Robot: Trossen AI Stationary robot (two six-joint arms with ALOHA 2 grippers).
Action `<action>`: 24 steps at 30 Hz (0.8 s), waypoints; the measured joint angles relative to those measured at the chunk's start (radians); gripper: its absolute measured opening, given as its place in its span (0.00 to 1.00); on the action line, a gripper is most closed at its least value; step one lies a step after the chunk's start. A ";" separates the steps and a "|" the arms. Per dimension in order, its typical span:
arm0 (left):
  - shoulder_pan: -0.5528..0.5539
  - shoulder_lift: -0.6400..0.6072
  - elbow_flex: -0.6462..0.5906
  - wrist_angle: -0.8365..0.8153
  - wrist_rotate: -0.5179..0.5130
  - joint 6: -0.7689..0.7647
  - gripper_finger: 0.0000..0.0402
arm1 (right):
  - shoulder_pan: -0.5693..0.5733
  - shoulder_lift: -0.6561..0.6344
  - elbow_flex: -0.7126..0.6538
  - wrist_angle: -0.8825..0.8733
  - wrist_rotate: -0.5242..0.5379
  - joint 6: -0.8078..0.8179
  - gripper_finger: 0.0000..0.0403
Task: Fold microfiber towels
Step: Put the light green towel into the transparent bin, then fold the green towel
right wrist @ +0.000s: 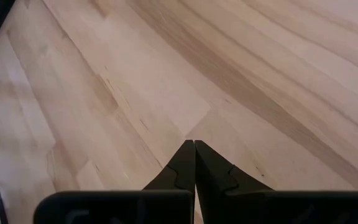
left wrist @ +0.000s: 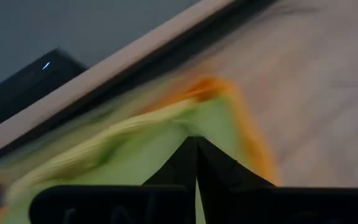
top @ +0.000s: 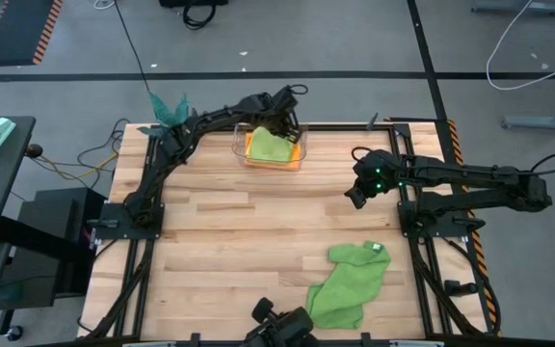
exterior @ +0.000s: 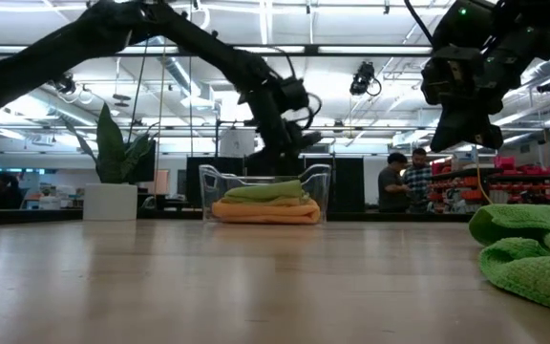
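The left gripper (top: pixel 287 123) is seen over a clear bin (top: pixel 241 146) at the far edge of the wooden surface (top: pixel 249 222), its fingers (left wrist: pixel 188 163) pressed together with nothing held between them. Directly beneath and ahead of those fingertips, a folded lime green towel (top: pixel 268 146) is stacked on an orange towel (exterior: pixel 265 214) inside the bin; a yellow layer (left wrist: pixel 86 155) is glimpsed between them in the left wrist view.

The right gripper (top: pixel 356 196) is held above bare wood, well apart from the bin, with its fingers (right wrist: pixel 185 163) clenched on nothing. Only planks are seen ahead of them.

A larger mid-green towel (top: pixel 347 284) with a small white tag (top: pixel 376 248) lies crumpled and unfolded near the front edge, well apart from both pairs of fingers. A teal-leaved plant (top: pixel 167 108) stands at the far left corner.
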 joint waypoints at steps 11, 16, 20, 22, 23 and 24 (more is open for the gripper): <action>-0.008 -0.004 0.007 0.021 0.009 0.013 0.03 | 0.007 0.000 0.000 0.000 0.000 0.021 0.02; -0.010 0.000 0.006 0.021 0.018 0.013 0.05 | 0.007 0.000 0.000 0.000 0.000 0.021 0.02; -0.011 0.006 0.006 0.061 0.025 0.014 0.02 | 0.007 0.000 0.000 0.000 0.000 0.021 0.02; -0.011 0.006 0.005 0.058 0.034 0.012 0.01 | 0.007 0.000 0.000 0.000 0.000 0.021 0.02; -0.011 0.003 0.005 0.058 0.051 0.009 0.02 | 0.007 0.000 0.000 0.000 0.000 0.021 0.02; -0.010 0.001 0.006 0.057 0.071 0.003 0.02 | 0.007 0.000 0.000 0.000 0.000 0.018 0.02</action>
